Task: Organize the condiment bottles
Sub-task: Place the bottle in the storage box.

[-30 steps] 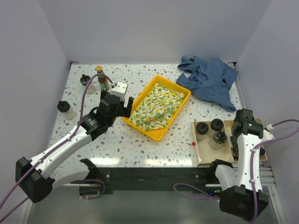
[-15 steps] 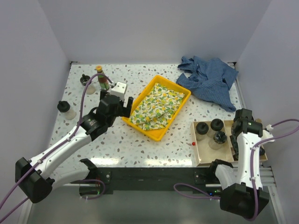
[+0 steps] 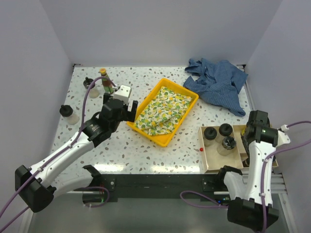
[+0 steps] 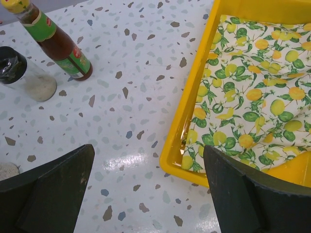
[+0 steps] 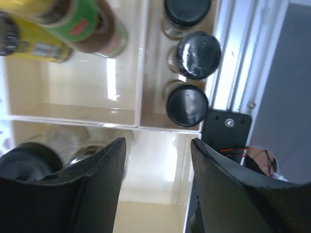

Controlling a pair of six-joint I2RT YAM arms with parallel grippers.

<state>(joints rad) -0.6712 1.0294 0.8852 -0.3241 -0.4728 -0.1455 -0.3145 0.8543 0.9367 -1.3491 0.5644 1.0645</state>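
Left end effector (image 4: 150, 194): jaws at full spread, nothing between them; it hovers over bare tabletop (image 4: 126, 97), the yellow tray (image 4: 194, 121) just to one side. Target, as I judge it: green-labelled bottle (image 4: 58, 41), yellow-capped, upright near the far left corner in the top view; black-lidded jar (image 4: 22, 73) stands just beside it, whether touching I cannot tell. A second loose jar (image 3: 69, 114) sits well apart, at the left edge.

Right end effector (image 5: 158, 189): jaws partly spread, holding nothing; it hangs over the organizer box (image 5: 143, 73). One compartment holds a row of three black-lidded jars (image 5: 187, 104); the next holds a green-labelled and a yellow-labelled bottle.

Step in hand (judgement): right arm has just let go in the organizer box and lifts away, left arm waits; sorting partly done, three bottles left on the tabletop.

Notes for grasping the green-labelled bottle well:
- approach from the open side, away from the black-lidded jar, so neither finger knocks it;
- set the pads on the body, at the label, not the narrow neck; a tall slim bottle tips easily;
- close gently, lift straight up before crossing the yellow tray;
- right arm should move off the organizer box first.
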